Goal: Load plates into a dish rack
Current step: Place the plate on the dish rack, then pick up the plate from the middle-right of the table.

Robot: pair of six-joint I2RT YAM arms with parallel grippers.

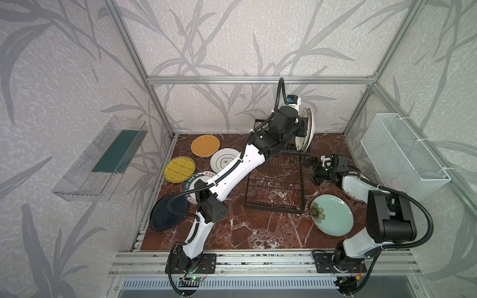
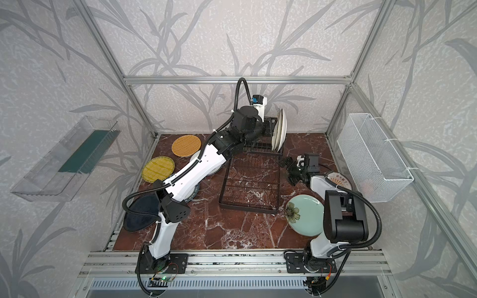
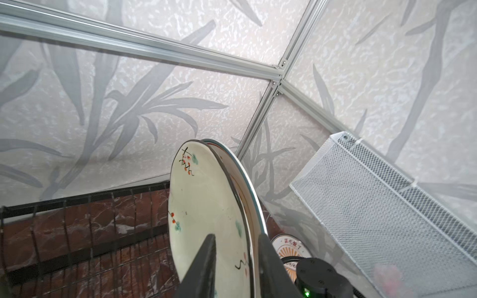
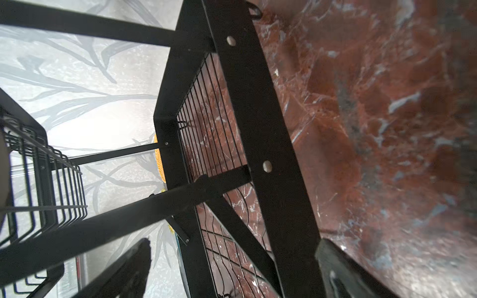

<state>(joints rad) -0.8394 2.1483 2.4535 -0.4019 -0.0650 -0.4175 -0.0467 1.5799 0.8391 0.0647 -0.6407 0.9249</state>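
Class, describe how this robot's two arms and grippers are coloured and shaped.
The left arm and right arm share white tapered shells, black joint housings and black corrugated cable hoses. The left gripper and right gripper have black, wedge-shaped fingers. Small holes dot the left elbow housing.

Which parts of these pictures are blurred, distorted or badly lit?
In both top views the wide lens splays the aluminium frame outward; in the left wrist view the cream painted plate is sharp, the left gripper near the lens soft and dark; in the right wrist view the black wire dish rack is crisp, the reddish marble tabletop smeared, the patterned wall overexposed.
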